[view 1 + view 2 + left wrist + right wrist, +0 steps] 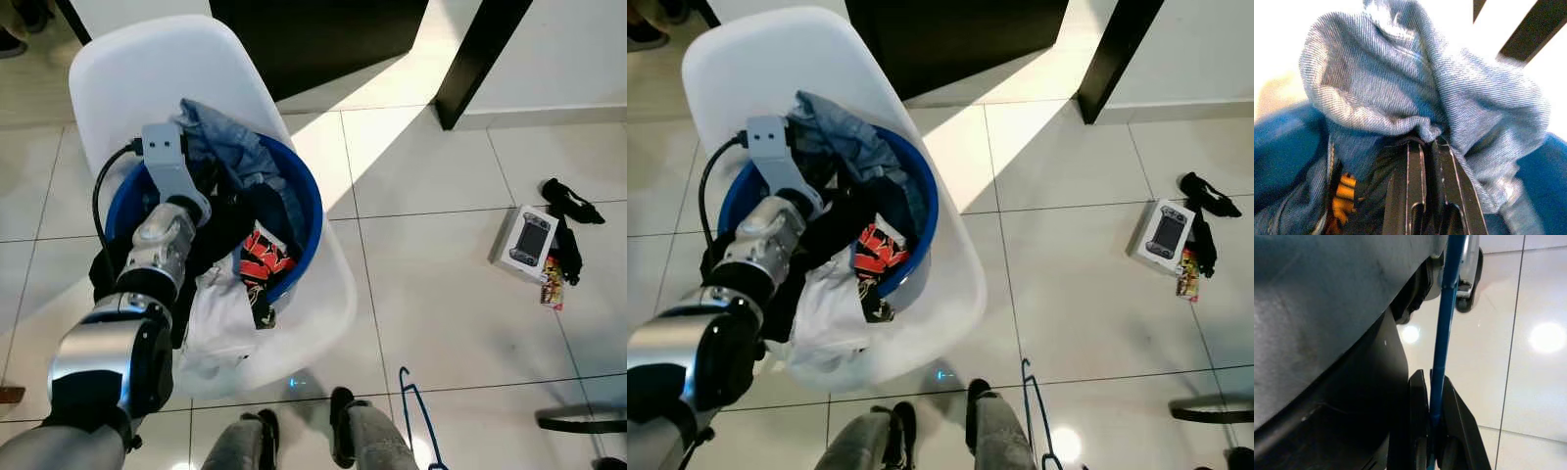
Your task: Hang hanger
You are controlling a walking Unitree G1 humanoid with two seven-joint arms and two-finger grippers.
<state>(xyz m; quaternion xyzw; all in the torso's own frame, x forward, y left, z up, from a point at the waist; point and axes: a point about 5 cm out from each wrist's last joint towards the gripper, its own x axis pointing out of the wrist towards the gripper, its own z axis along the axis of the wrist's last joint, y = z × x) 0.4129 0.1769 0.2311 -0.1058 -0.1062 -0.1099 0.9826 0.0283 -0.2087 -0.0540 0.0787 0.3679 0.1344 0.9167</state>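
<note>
Your left gripper is in the blue basin on the white chair, fingers narrowed on denim clothing. Your right gripper hangs low by your legs, fingers clamping the blue hanger above the floor.

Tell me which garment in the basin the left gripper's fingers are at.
The light blue denim garment, bunched at the back of the blue basin; the left gripper reaches it, unlike the white, black and red-patterned clothes nearer the front.

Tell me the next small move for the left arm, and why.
Probably lift the left gripper slowly out of the blue basin: its fingers look closed on the denim garment, while the right gripper holds the blue hanger, ready for it.
</note>
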